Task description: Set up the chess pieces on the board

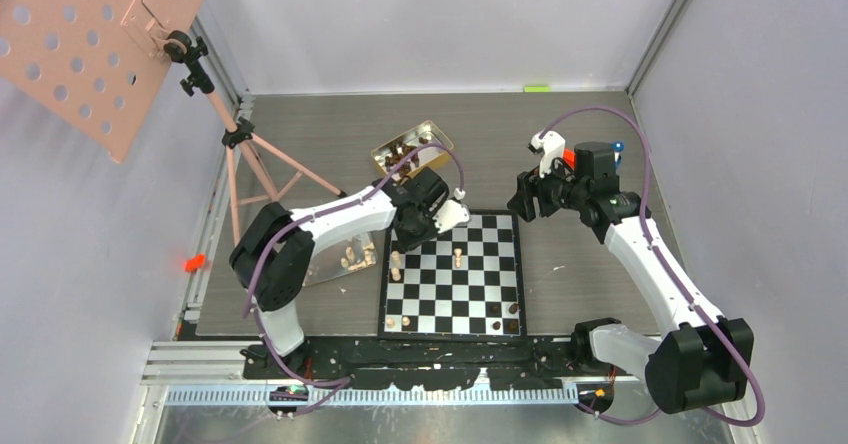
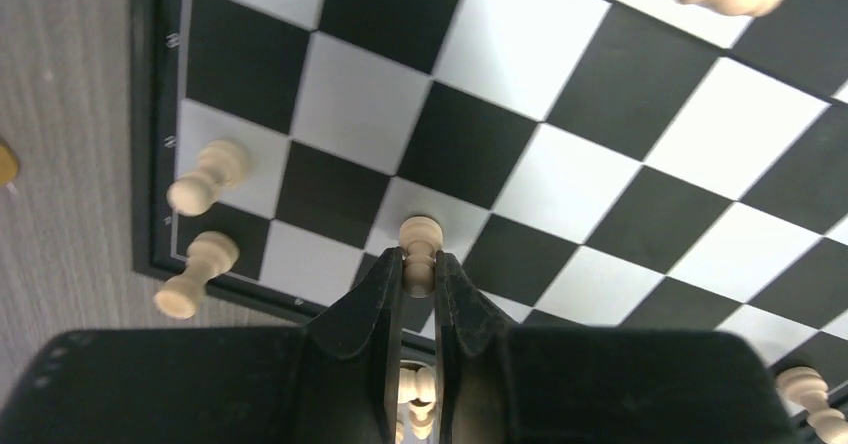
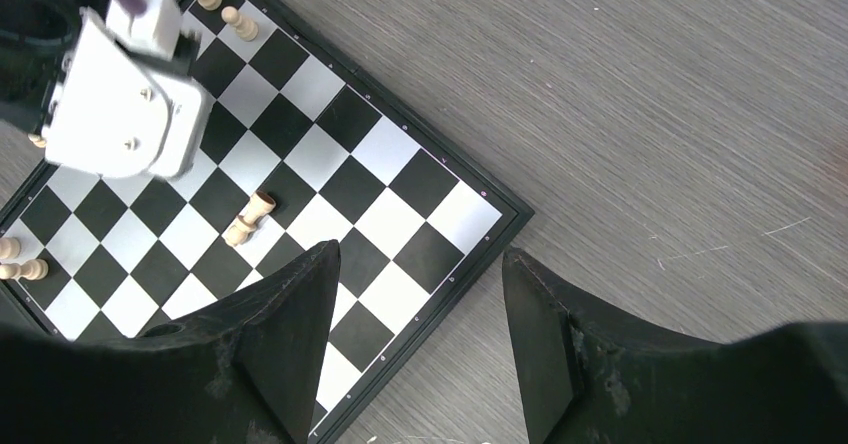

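The board (image 1: 480,284) lies at the table's near middle. My left gripper (image 1: 415,226) hangs over the board's far left corner. In the left wrist view it (image 2: 419,264) is shut on a pale pawn (image 2: 420,234) above a white square of the board (image 2: 520,34). Two pale pieces (image 2: 205,177) stand at the board's edge beside it. My right gripper (image 1: 522,202) is open and empty over the board's far right corner (image 3: 385,149); its jaws (image 3: 420,254) stand wide apart. A pale piece (image 3: 250,218) lies on the board. Dark pieces (image 1: 505,319) stand near the front right corner.
A gold tin (image 1: 410,149) with pieces sits behind the board. A clear tray (image 1: 345,259) with several pale pieces lies left of the board. A pink music stand (image 1: 100,34) on a tripod (image 1: 250,164) is at far left. Coloured blocks (image 1: 618,148) sit behind the right arm.
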Tool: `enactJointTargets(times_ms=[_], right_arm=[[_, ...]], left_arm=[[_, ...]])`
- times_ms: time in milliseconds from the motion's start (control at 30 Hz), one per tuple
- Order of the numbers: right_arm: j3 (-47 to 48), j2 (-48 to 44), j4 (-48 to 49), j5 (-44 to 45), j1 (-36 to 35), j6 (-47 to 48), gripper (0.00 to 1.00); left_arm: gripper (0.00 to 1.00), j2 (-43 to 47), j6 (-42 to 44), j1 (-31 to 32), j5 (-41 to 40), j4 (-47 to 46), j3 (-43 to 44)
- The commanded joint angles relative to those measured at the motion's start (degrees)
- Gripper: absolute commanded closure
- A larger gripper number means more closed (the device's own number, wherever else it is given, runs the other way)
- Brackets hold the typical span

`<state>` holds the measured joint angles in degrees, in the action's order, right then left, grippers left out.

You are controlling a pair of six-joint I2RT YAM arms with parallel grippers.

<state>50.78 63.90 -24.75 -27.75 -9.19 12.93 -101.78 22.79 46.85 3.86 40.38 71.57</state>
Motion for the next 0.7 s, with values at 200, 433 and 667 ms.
enactJointTargets(times_ms=[200, 433, 667], right_arm=[[0.46, 0.17, 0.66, -0.90, 0.23, 0.78, 0.33], [0.43, 0.23, 0.51, -0.97, 0.29, 0.96, 0.33], [0.45, 0.16, 0.42, -1.08, 0.23, 0.95, 0.33]], left_arm=[[0.98, -2.60, -2.16, -2.55, -2.68, -0.48, 5.43], [0.97, -3.49, -2.63, -2.64, -2.73, -0.09, 6.53], [0.95, -4.03, -2.75, -2.73, -2.54, 0.03, 6.96]])
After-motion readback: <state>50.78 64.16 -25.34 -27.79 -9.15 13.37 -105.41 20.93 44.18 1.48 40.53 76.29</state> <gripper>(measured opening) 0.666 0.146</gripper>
